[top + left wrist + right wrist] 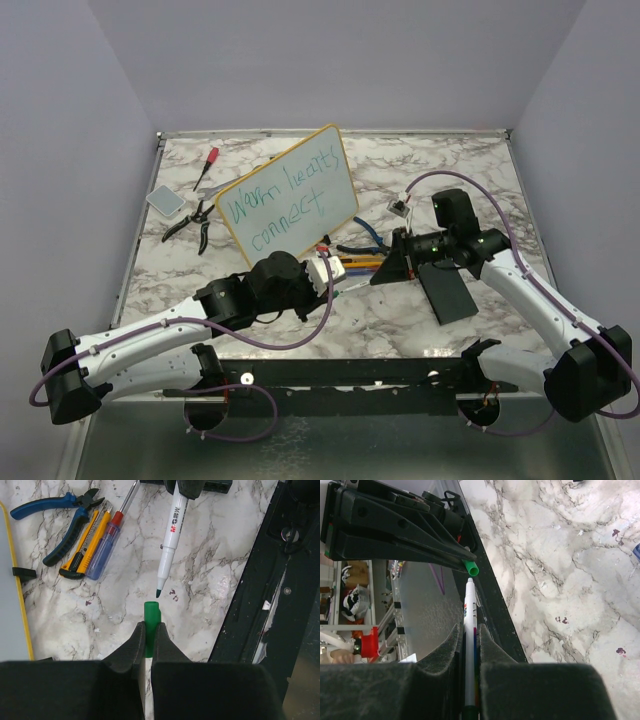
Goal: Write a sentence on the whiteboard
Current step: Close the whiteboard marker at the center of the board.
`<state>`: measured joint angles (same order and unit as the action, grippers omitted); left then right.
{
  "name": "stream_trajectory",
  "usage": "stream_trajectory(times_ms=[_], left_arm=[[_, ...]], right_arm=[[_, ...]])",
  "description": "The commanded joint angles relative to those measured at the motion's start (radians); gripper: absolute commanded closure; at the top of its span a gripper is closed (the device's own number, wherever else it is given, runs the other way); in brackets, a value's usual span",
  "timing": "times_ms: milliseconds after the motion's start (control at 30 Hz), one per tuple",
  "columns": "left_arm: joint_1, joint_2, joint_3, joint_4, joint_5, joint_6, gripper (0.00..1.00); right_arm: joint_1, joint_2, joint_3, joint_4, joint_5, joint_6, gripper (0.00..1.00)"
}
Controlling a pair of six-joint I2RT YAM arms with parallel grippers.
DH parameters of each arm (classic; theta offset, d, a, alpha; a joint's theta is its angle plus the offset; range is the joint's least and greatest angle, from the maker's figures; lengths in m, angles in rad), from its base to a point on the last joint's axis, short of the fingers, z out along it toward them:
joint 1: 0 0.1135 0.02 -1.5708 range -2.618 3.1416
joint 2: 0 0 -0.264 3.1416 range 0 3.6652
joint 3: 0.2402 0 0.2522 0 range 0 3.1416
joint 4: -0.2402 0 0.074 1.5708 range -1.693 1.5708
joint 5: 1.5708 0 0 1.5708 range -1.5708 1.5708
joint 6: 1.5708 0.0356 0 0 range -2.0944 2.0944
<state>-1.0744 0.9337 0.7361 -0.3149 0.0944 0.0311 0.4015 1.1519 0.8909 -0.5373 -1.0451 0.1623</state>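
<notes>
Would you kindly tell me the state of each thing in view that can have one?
whiteboard: propped at a tilt, written on.
sentence: written in two teal lines.
marker: uncapped, tip pointing at the cap, not touching it.
cap: off the marker.
left hand: shut on the cap.
right hand: shut on the marker.
blue pliers: lying flat, untouched.

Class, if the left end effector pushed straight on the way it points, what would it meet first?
Likely the tip of the marker held in the right end effector; depth is unclear.
</notes>
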Motion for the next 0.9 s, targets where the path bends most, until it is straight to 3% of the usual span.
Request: stream_trajectory(times_ms=[0,867], left_arm=[[0.001,-0.016,-0.014,0.02,0.029,0.006,1.0],[0.002,-0.019,-0.014,0.033,0.069,0.001,1.0]], right_arm=[[-0.005,0.009,-0.009,-0.03,-0.039,-0.018,0.99],[-0.005,0.028,-0.014,-0.006,-0.048,-0.015,0.99]])
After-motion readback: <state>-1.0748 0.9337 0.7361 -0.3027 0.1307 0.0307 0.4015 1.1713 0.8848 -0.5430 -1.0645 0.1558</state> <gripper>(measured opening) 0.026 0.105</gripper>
